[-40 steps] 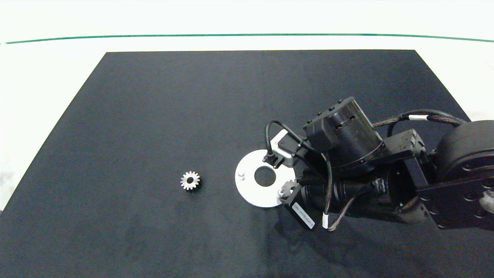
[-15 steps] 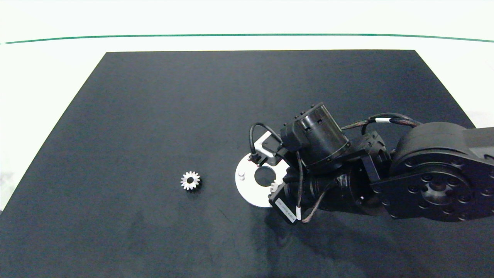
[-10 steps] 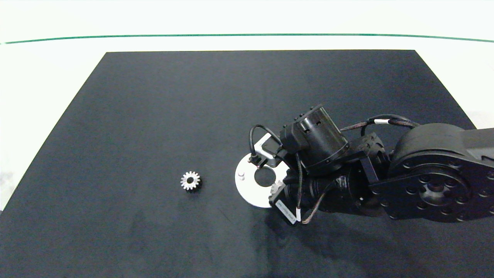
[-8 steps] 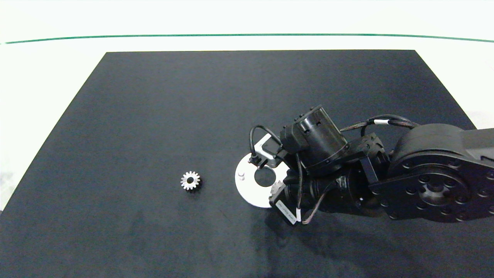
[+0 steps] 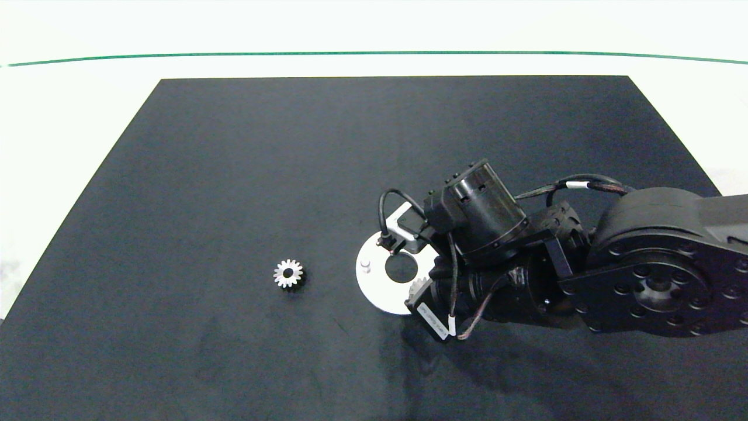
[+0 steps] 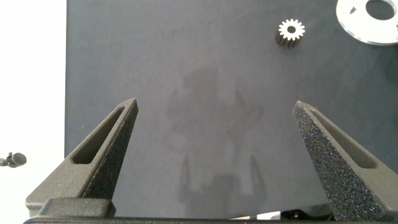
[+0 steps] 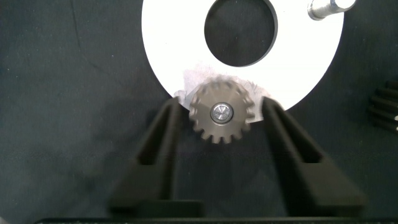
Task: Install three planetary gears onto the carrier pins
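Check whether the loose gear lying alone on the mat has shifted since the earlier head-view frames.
No. The loose gear sits at the same gap from the white disc, itself unmoved on the mat; only the right gripper works, at the disc.

Matt black mat [image 5: 234,175], smooth white plastic-looking disc [image 7: 168,37], dull metal gears [image 5: 288,273], coarse-grained grey fingers [image 6: 329,155].

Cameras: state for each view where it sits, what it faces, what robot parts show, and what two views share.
Head view: above the mat, looking down; the right arm reaches over the white disc.
Left wrist view: on the left arm, facing bare mat; left gripper open.
Right wrist view: on the right arm, facing the disc; right gripper straddles a pinned gear.
Shared: head and left wrist views show the loose gear.
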### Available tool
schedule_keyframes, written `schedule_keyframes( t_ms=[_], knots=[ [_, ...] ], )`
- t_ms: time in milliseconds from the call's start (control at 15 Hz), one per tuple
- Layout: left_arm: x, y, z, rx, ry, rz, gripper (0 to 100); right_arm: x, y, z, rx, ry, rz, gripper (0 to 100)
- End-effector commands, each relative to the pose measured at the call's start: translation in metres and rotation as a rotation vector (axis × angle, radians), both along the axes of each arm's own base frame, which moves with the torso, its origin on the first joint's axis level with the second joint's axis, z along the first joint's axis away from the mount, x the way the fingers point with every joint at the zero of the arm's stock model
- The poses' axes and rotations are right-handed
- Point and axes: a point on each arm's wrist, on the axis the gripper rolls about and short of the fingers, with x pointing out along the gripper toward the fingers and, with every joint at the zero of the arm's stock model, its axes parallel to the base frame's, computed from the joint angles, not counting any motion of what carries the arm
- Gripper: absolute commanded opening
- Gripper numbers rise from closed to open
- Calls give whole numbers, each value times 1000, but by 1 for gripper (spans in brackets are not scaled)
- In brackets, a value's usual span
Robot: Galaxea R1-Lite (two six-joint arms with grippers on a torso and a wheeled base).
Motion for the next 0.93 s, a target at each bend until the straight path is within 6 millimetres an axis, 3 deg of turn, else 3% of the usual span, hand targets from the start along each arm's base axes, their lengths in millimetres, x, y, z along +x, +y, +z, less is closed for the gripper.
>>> schedule_keyframes(
  t_ms=[67,200,333,600,933],
  knots=[
    [0,0,0,1,2,-1,100,-4,-2,5,7,-6,2,100],
    [0,0,0,1,2,-3,100,-21,-29,43,62,-65,-16,100],
    [0,0,0,0,2,-4,100,-24,-71,67,82,-83,-104,100],
    [0,0,-1,0,3,-4,100,10,-126,76,156,-65,-260,100],
    [-2,0,-1,-2,-3,-2,100,43,-113,54,132,-16,-270,100]
  ],
)
